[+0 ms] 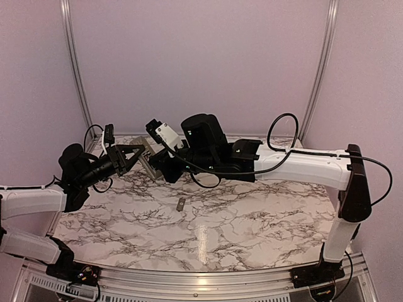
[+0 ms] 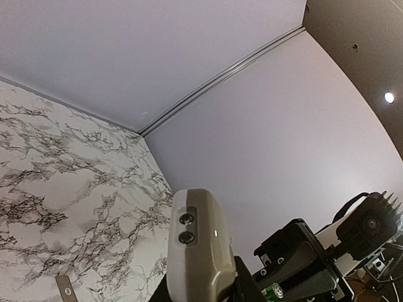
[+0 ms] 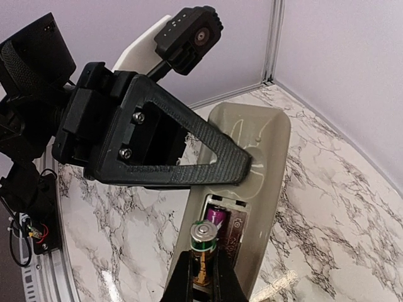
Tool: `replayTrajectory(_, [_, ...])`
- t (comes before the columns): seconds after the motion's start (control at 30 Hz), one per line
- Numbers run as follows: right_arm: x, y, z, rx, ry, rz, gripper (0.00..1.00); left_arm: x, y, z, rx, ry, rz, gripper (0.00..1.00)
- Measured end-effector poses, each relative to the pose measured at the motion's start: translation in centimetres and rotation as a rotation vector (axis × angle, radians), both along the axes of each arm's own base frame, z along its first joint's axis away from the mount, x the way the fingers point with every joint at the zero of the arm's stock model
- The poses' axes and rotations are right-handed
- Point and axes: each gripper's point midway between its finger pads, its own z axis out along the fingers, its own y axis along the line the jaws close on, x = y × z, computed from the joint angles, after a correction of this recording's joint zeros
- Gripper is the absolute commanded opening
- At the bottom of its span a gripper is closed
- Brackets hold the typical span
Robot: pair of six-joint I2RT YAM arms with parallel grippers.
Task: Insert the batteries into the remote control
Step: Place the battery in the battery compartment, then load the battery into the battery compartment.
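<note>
My left gripper (image 1: 134, 155) is shut on the remote control (image 1: 149, 161) and holds it above the table's far left. In the right wrist view the remote's greyish back (image 3: 267, 157) faces up with its battery compartment open. A purple-ended battery (image 3: 218, 217) lies inside. My right gripper (image 3: 203, 269) is shut on a gold and green battery (image 3: 204, 245), its tip at the compartment's near end beside the purple one. The left wrist view shows the remote's end (image 2: 198, 245) between my left gripper's fingers (image 2: 245, 283), with the right gripper (image 2: 296, 270) close beside it.
A small grey rectangular piece (image 1: 181, 203) lies on the marble table (image 1: 252, 220) near the middle; it also shows in the left wrist view (image 2: 65, 289). Lilac walls close the back and sides. The arm bases stand at the near corners.
</note>
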Motion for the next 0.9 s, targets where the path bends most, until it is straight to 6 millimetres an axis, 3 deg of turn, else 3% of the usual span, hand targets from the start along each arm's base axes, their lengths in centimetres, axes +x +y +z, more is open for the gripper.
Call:
replayTrajectory(0.27, [0.63, -0.33, -0.03, -0.012, -0.021, -0.045, 0.0, -0.1, -0.04, 0.06, -0.007, 0.004, -0.009, 0.0])
replayTrajectory(0.53, [0.69, -0.36, -0.03, -0.014, -0.025, -0.048, 0.16, -0.02, -0.11, 0.04, -0.02, 0.013, -0.019, 0.0])
replayTrajectory(0.9, [0.56, -0.3, -0.04, -0.017, -0.03, -0.043, 0.13, 0.05, -0.02, 0.07, -0.024, 0.015, -0.02, 0.0])
